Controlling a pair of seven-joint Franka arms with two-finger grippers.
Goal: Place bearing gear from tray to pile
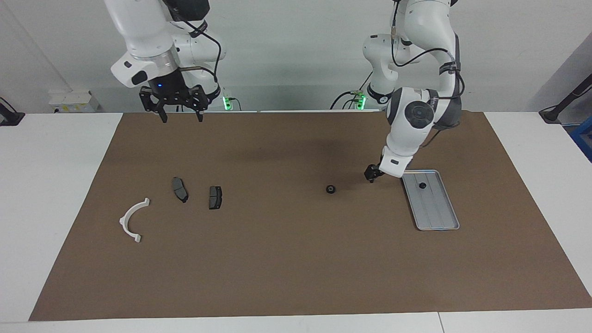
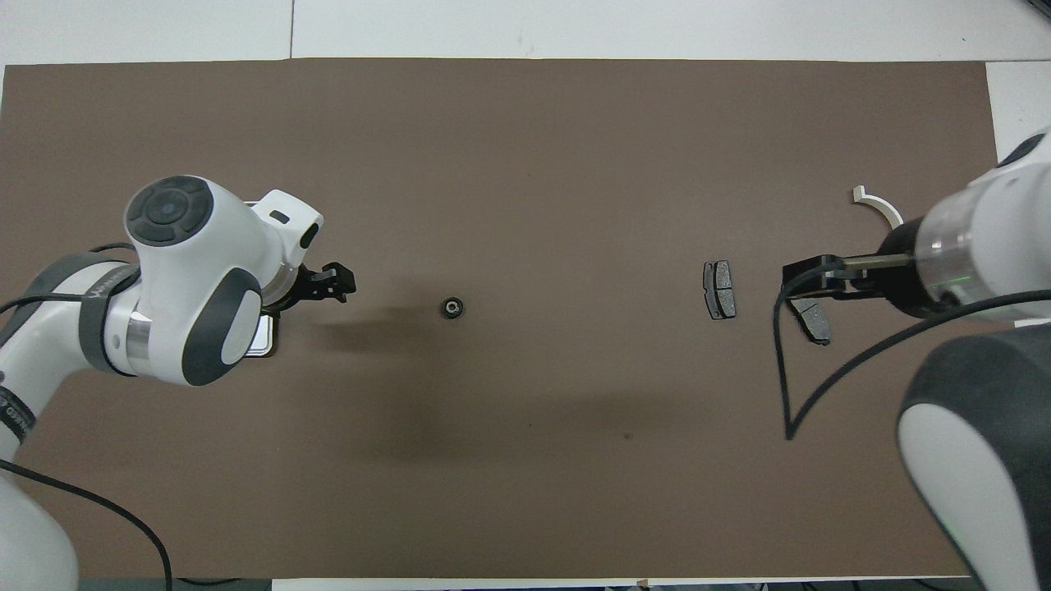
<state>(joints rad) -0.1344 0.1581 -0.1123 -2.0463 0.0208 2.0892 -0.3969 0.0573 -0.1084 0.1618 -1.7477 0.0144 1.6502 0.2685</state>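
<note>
Bearing gear (image 2: pixel 452 308) lies alone on brown mat (image 2: pixel 525 164).

We see bright, even light from above; soft blurred shadows lie on the brown mat (image 1: pixel 277 259) under both arms; the silver tray (image 1: pixel 439 219) gleams faintly; both views stay sharp.
</note>
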